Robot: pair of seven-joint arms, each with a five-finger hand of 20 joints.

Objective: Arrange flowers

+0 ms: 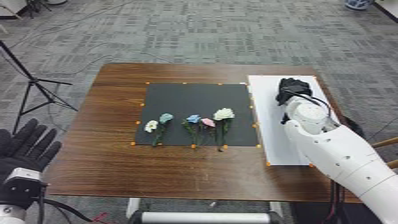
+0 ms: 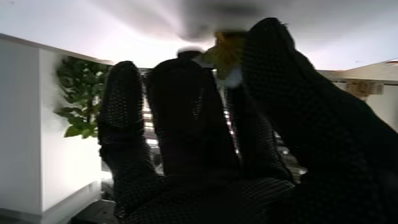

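Looks like an office-type lab; grey patterned carpet (image 1: 191, 30); black tripod (image 1: 33, 80); white robot arm (image 1: 342, 155).

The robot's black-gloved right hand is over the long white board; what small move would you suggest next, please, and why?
I would probably close the right hand's fingers around the small yellow thing, because it shows against that hand, seemingly ready to be picked up there.

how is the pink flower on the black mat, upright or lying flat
Lying flat: the pink flower is stretched out along the black mat.
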